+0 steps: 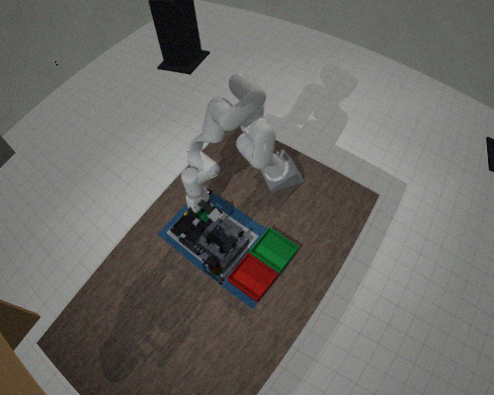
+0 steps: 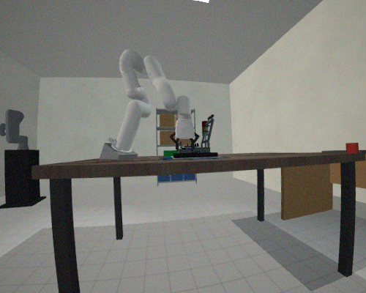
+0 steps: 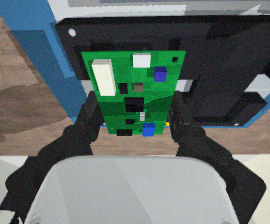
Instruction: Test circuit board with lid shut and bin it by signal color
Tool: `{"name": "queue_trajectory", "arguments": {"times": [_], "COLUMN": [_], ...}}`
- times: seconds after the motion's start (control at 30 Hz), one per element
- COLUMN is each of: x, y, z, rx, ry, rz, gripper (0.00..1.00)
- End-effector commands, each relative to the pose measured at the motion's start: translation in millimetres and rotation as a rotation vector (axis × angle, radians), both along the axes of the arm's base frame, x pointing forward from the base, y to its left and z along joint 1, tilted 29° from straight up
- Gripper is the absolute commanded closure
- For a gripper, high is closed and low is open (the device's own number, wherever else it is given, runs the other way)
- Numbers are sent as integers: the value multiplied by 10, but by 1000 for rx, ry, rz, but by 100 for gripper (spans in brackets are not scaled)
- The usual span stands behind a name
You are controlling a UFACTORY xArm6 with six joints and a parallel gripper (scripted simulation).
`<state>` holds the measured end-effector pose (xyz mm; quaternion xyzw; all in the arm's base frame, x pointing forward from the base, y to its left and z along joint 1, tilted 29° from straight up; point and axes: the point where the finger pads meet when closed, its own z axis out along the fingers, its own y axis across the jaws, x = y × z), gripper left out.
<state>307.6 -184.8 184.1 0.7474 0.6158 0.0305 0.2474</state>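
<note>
The green circuit board (image 3: 135, 92) lies face up between my fingers, its white connector (image 3: 104, 76) at the far left corner. My gripper (image 3: 134, 100) is shut on the board across its two long edges and holds it slightly tilted just above the black tray (image 3: 221, 75). In the overhead view my gripper (image 1: 200, 209) is over the far end of the tray (image 1: 187, 229), next to the grey tester (image 1: 223, 237). In the side view my gripper (image 2: 185, 146) is low over the table, and the tester's lid (image 2: 207, 133) stands open.
A green bin (image 1: 274, 248) and a red bin (image 1: 252, 276) stand side by side on the blue mat beyond the tester. The signal tower (image 1: 213, 267) stands at the tester's near corner. The mat's edge and the wooden table show under the tray.
</note>
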Motion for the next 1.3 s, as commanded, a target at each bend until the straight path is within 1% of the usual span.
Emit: {"name": "queue_trajectory", "arguments": {"times": [0.0,0.17,0.23,0.53,0.67,0.87,1.27], "x": [1,-43,-43,-186,-228,-240,-240], "y": [3,45,45,180,219,231,231], "z": [30,139,139,493,596,627,627], "rx": [-2,-2,-2,-1,-2,-1,-1], "ry": [-3,-3,-3,-3,-3,-3,-3], "rz": [0,0,0,0,0,0,0], "gripper": [21,21,21,21,21,21,21]}}
